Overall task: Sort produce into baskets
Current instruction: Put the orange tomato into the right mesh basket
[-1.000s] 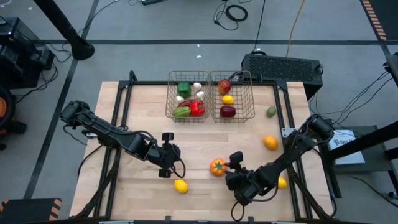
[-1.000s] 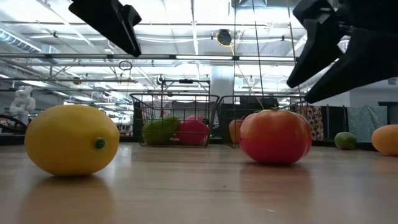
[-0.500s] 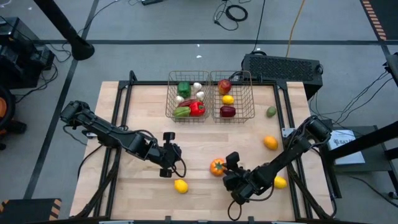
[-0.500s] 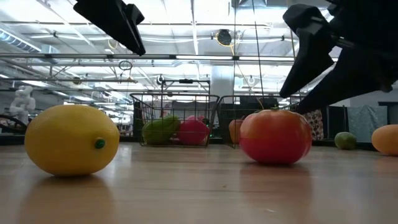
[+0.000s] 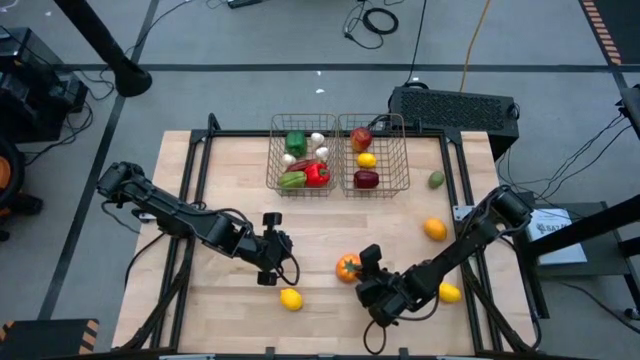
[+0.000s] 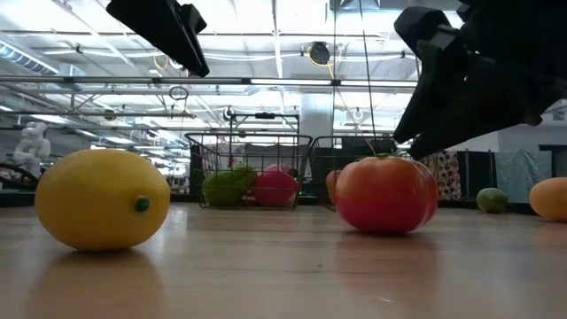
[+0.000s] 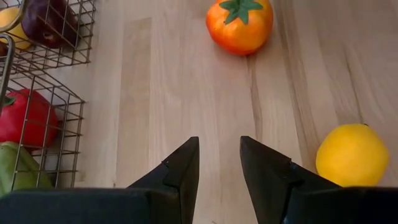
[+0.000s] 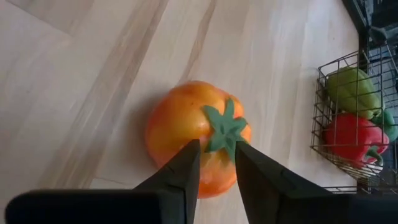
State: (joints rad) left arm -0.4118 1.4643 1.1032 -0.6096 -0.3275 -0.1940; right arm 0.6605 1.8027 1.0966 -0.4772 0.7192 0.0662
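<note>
Tomato (image 8: pixel 198 138) is crowded by right gripper (image 8: pixel 216 163), fingers barely parted; it may be knocked rolling

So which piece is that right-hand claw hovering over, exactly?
Start at the two wire baskets at the table's far edge, then come toward the near edge. Just under the right gripper sits an orange-red tomato, the only loose piece with a green star-shaped stem; the lemons nearby are plain yellow.
</note>
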